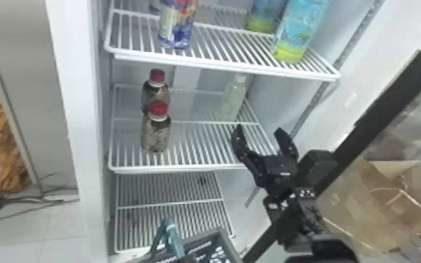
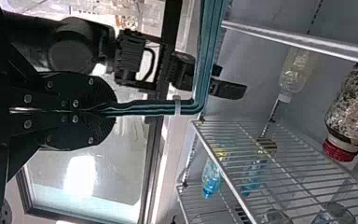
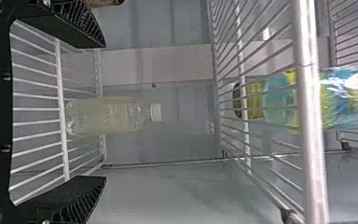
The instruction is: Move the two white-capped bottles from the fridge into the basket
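Observation:
One white-capped bottle (image 1: 233,99) of pale liquid stands upright at the right of the fridge's middle shelf, also in the right wrist view (image 3: 107,115) and left wrist view (image 2: 296,72). My right gripper (image 1: 259,130) is at that shelf's front right, in front of the bottle. In its wrist view, the right gripper (image 3: 103,112) has its fingers wide apart, the bottle upright beyond the gap. My left gripper (image 1: 188,259) is out of the head view; up close, the left gripper (image 2: 114,112) is shut on the teal basket handle (image 2: 154,107).
Two red-capped bottles (image 1: 155,134) stand one behind the other on the middle shelf's left. The upper shelf (image 1: 220,68) overhangs the white-capped bottle and holds larger bottles. To the right are the dark door frame (image 1: 384,115) and a cardboard box (image 1: 353,203).

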Tool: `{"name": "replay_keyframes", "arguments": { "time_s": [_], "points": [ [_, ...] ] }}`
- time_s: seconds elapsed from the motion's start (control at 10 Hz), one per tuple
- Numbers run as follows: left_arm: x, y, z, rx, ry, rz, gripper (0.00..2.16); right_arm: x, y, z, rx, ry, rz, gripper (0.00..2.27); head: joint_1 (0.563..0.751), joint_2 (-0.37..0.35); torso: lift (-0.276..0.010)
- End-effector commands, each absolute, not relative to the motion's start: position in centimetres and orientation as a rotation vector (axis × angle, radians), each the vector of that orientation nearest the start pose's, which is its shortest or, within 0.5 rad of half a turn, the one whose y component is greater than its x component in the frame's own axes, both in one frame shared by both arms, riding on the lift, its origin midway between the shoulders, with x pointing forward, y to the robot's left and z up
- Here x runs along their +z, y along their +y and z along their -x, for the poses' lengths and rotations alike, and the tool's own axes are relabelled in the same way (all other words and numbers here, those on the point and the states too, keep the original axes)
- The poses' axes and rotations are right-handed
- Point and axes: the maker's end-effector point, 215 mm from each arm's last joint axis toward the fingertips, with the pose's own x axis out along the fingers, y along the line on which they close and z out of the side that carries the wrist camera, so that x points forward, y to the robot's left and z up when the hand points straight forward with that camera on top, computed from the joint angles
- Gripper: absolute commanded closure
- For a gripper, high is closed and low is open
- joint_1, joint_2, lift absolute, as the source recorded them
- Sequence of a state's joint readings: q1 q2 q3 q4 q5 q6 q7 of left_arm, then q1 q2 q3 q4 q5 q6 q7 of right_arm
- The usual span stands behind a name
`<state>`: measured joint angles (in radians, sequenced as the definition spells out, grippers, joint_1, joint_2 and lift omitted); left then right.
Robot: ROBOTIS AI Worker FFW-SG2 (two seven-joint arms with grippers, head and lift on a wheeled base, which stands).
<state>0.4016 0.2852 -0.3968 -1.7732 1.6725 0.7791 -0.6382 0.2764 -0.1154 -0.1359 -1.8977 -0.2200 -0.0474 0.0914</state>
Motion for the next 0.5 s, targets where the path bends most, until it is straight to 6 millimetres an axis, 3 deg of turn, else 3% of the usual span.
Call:
{"name": "replay_keyframes", "arguments": {
  "time_s": [0.0,0.4],
  "points": [
    [-31.8,-5.9,-24.4,-1.165,0.722,1.792,1.12,-28.8,-30.9,-53.1,0.005,-0.125,-0.067,0.02,0.695,-0.35,-0.26],
    [-31.7,-5.9,-24.7,-1.167,0.716,1.79,1.12,-28.9,-31.3,-57.5,0.019,-0.153,-0.082,0.02,0.695,-0.35,-0.26]
  ]
}}
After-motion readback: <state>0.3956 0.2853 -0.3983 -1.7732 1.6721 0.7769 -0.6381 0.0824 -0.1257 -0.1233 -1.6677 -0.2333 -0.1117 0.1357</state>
